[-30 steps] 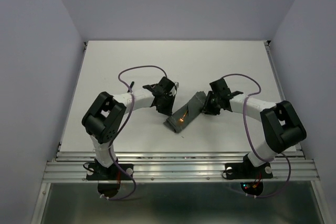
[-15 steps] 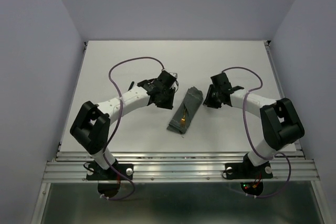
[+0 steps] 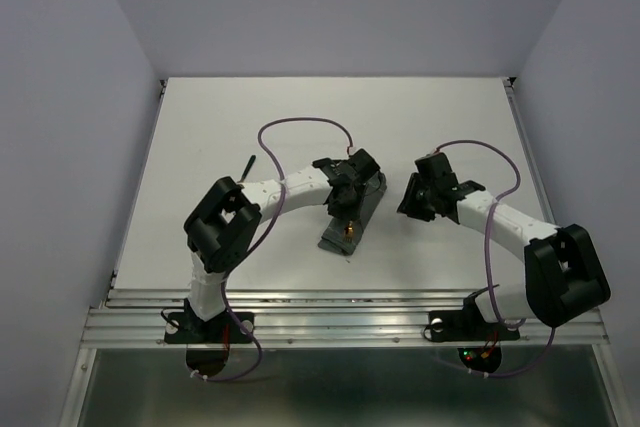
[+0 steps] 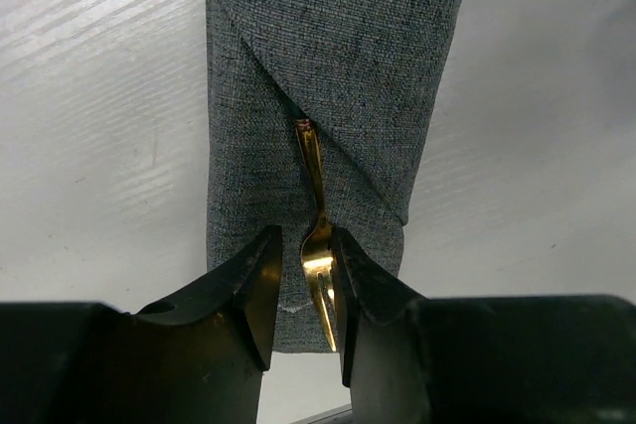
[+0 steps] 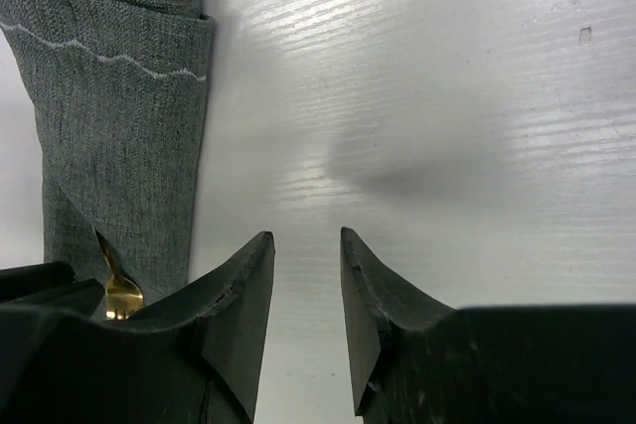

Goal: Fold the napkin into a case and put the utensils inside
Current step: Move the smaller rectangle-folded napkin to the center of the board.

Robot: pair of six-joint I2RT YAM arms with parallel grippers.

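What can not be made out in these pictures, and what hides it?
- Left wrist: the fork handle, under the case fold; whether more lie inside is unseen.
- Top external: part of the case, under the left gripper.
- Right wrist: the case's fork end, behind a right gripper finger and cut by the left edge.

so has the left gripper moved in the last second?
Yes: the left gripper moved a short way, from beside the case to over it.
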